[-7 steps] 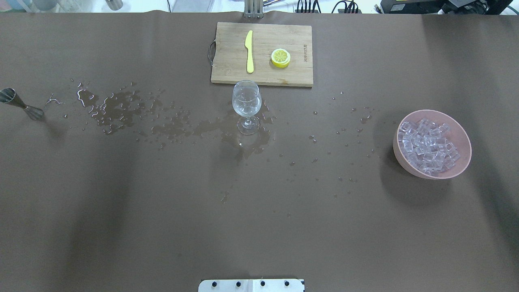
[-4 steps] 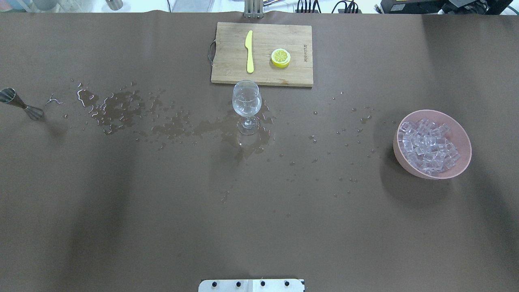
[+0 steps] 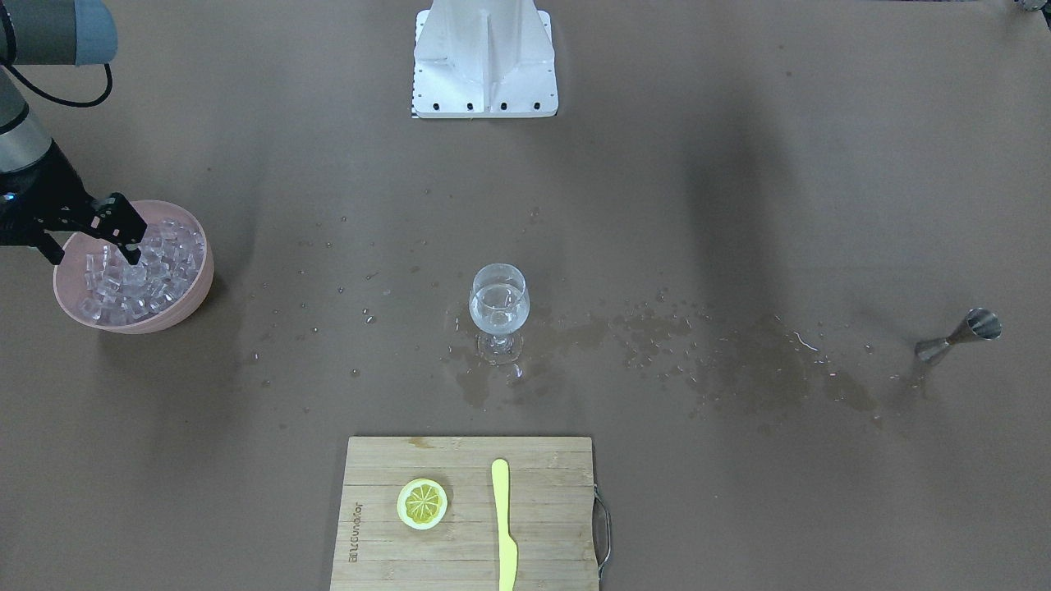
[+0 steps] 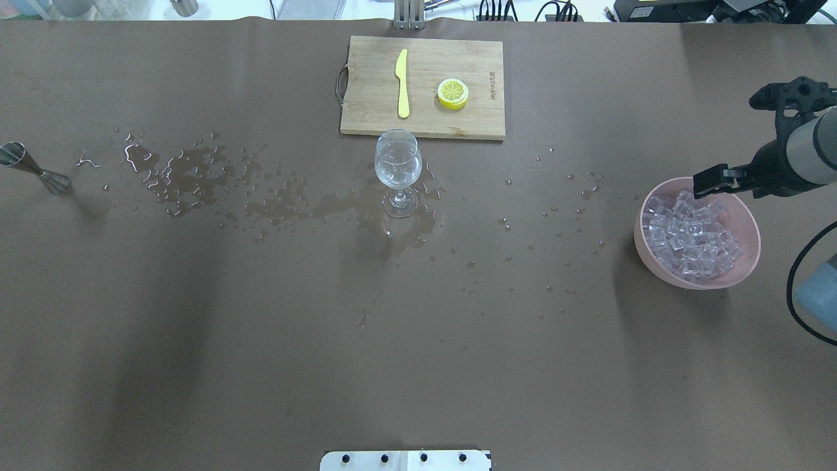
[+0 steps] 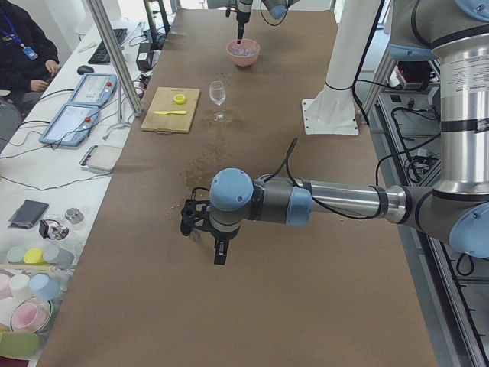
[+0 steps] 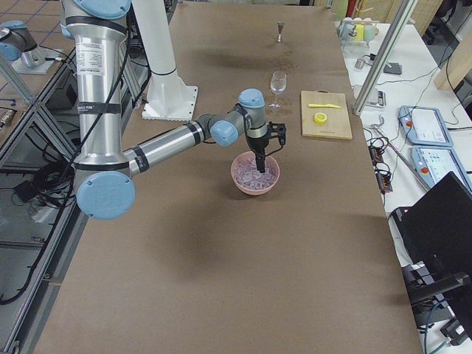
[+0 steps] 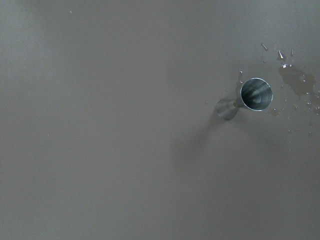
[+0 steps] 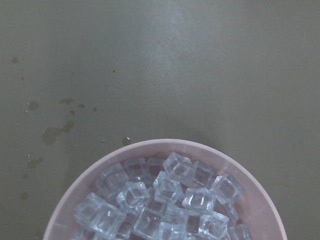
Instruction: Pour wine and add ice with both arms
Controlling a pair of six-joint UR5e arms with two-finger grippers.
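Altogether one glass (image 3: pixel 498 312), one bowl (image 3: pixel 201 283) of ice (image 3: pixel 139 279), right tool (image 3: pixel 89 238) apart above it, left tool (image 5: pixel 205 229) also apart.

Brown table (image 4: pixel 418 366): glass (image 4: pixel 397 171) at centre, board (image 4: pixel 422 87) at twelve o'clock, bowl (image 4: pixel 747 229) at three, measuring cup (image 4: pixel 33 171) at nine, puddles (image 4: pixel 196 173) between.

The left gripper (image 5: pixel 202 237) shows only in the side view, its jaws wide apart. The right arm (image 4: pixel 807 154) runs off the edge of the overhead view. The bottom edge cuts off the pink bowl (image 8: pixel 150 146) in the right wrist view, and the cutting board (image 3: pixel 550 509) and yellow knife (image 3: pixel 502 517) in the front view.
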